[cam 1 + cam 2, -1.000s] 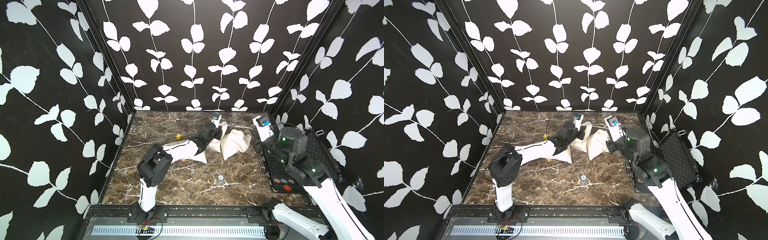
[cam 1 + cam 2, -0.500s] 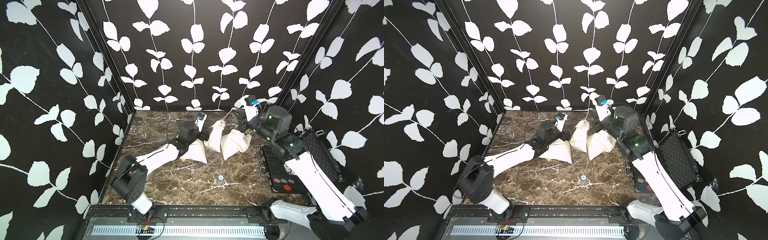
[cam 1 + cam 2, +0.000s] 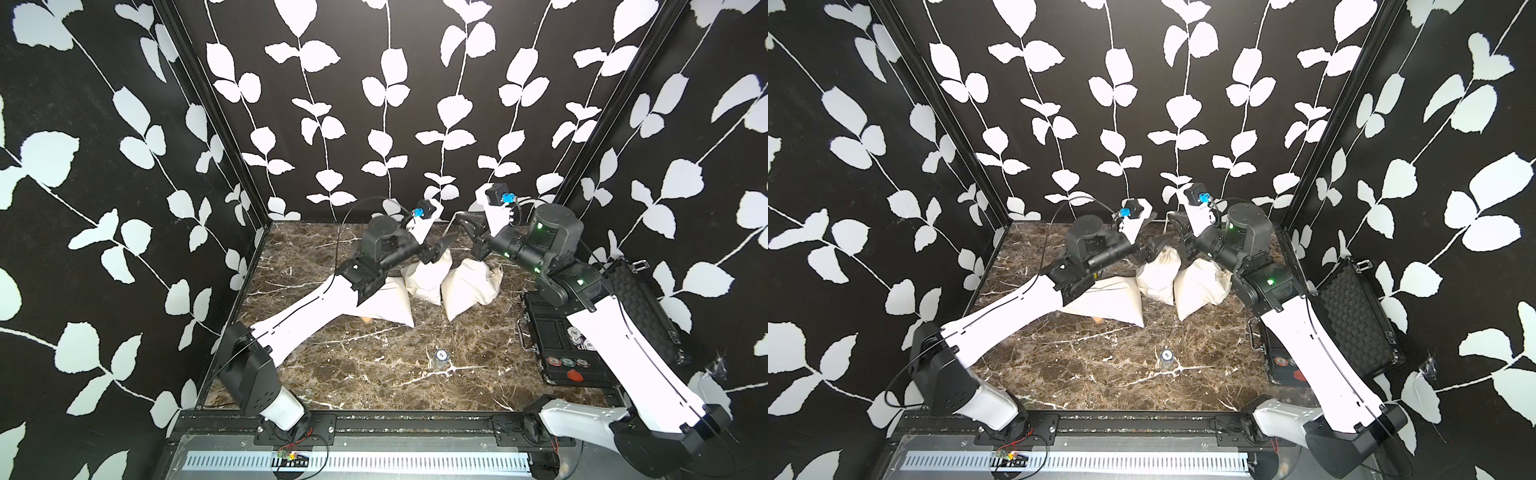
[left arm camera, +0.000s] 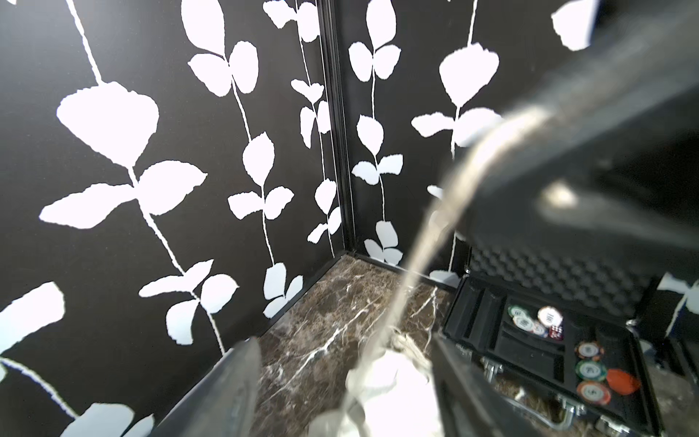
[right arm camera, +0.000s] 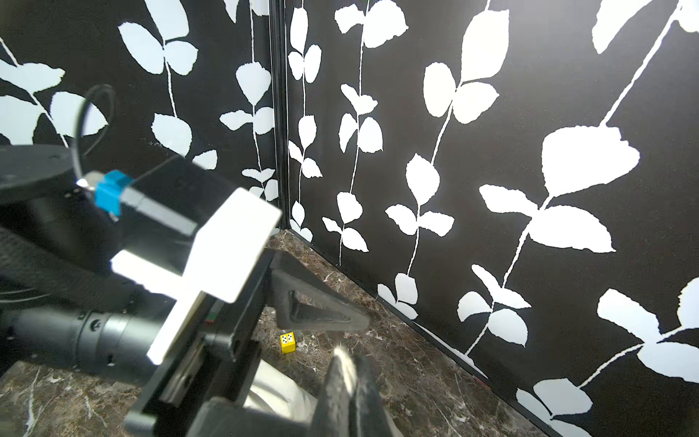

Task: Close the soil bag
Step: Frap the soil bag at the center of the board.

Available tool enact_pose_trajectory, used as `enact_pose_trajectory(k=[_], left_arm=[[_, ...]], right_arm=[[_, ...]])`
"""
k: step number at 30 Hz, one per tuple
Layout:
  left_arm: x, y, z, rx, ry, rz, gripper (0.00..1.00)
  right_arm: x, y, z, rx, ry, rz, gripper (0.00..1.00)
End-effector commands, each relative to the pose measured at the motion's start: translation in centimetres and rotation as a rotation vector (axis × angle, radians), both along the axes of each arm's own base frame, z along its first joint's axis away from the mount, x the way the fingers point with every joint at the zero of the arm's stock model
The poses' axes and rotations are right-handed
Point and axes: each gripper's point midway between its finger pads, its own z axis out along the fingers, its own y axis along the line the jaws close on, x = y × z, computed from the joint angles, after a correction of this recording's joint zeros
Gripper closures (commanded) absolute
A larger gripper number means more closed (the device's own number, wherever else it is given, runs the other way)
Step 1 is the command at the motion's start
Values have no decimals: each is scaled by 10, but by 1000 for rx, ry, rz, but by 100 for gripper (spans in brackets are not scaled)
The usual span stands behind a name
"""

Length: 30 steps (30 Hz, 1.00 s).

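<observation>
- The left fingers [image 4: 234, 382] stand apart, one on each side of the gathered neck of the soil bag [image 3: 426, 278]. That wrist view is blurred low down, so I cannot tell whether either finger touches the cloth.
- In both top views the soil bag [image 3: 1158, 276] is the middle one of three pale cloth bags. It sits upright on the marble table [image 3: 353, 365], directly under the left fingers.
- The right fingers [image 5: 365, 401] are pressed together on the drawstring [image 4: 410, 265], and a light strip of it shows between their tips.
- From the right fingers the drawstring runs down in a taut line to the bag's neck between the left fingers.
- In a top view the right fingers [image 3: 469, 226] are above the bag's neck and near the left fingers, tip toward tip and not touching.
- A second cloth bag [image 3: 386, 305] lies flat behind the left fingers, under that arm's wrist.
- A third cloth bag [image 3: 465, 286] leans just below the right fingers, against the soil bag.
- An open black case [image 3: 544, 316] holding poker chips [image 4: 588, 369] lies on the table behind the right fingers, beside that arm.
- A yellow die [image 5: 287, 342] lies on the table past the left fingers, as seen from the right fingers.
- A small round object [image 3: 440, 356] sits on the table, well apart from both pairs of fingers.
</observation>
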Motion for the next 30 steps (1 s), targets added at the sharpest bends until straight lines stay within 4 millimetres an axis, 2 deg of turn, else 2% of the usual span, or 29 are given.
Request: enact_pose_trajectory(k=[1, 3, 7, 9, 10, 12, 14, 17, 20, 23, 26, 30], left_arm=[[4, -8, 7, 19, -8, -9, 45], [4, -9, 14, 5, -11, -16, 57], [4, -2, 28, -57, 26, 8, 100], [2, -1, 30, -93, 65, 6, 100], [3, 1, 30, -107, 87, 10, 100], [8, 4, 28, -135, 144, 44, 100], [14, 8, 26, -149, 202, 85, 100], [14, 6, 28, -184, 278, 74, 100], [9, 1, 35, -230, 323, 23, 100], [5, 0, 41, -249, 341, -1, 100], [2, 0, 42, -253, 351, -11, 100], [2, 1, 41, -256, 355, -6, 100]], right_arm=[[-13, 1, 25, 39, -60, 34, 100], [-12, -1, 22, 29, -60, 21, 100], [2, -12, 6, -18, -69, -77, 100], [11, -22, -7, -27, -99, -150, 83], [15, -25, -22, -40, -101, -179, 79], [20, -33, -40, -43, -118, -236, 68], [22, -36, -70, -68, -122, -252, 59], [22, -27, -105, -44, -153, -207, 47], [27, -7, -128, -15, -169, -127, 38], [35, 8, -132, 4, -193, -93, 35], [44, 17, -125, 35, -235, -78, 35], [52, 24, -104, 94, -294, -78, 35]])
